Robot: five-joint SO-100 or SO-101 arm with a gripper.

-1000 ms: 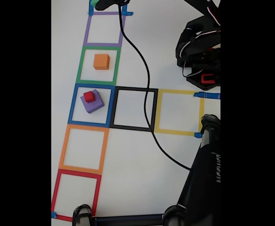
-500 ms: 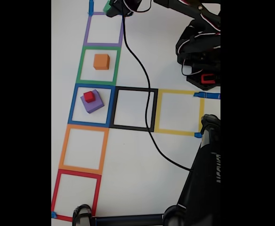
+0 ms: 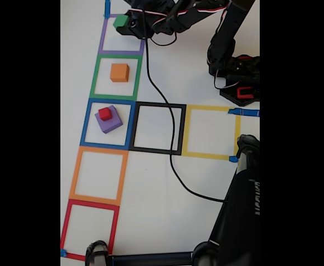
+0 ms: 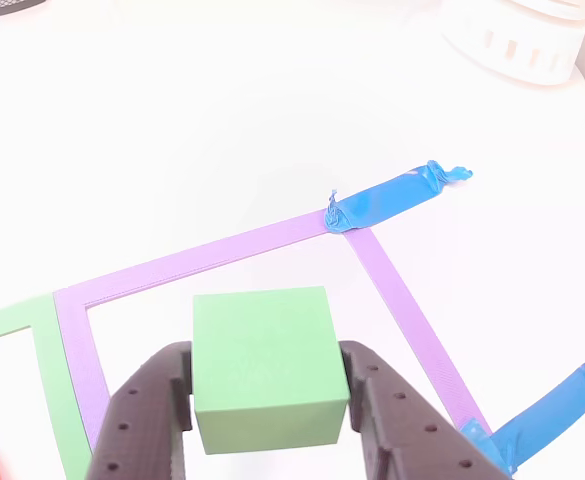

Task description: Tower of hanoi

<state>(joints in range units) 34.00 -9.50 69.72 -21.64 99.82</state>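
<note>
robot arm holds green cube over the purple square

the gripper (image 4: 268, 400) has its dark fingers (image 4: 147, 410) clamped on either side of the green cube (image 4: 267, 368), poised above the purple square (image 3: 102, 37) at the top of the taped column on the white table (image 3: 156, 194); in the fixed view the orange cube (image 3: 119, 72) sits in the green square (image 3: 95, 77) just below, while a small red cube (image 3: 104, 114) rests atop the purple block (image 3: 110, 123) in the blue square (image 3: 86, 124), and a black cable (image 3: 170, 149) trails across the black square (image 3: 182, 130)
</note>
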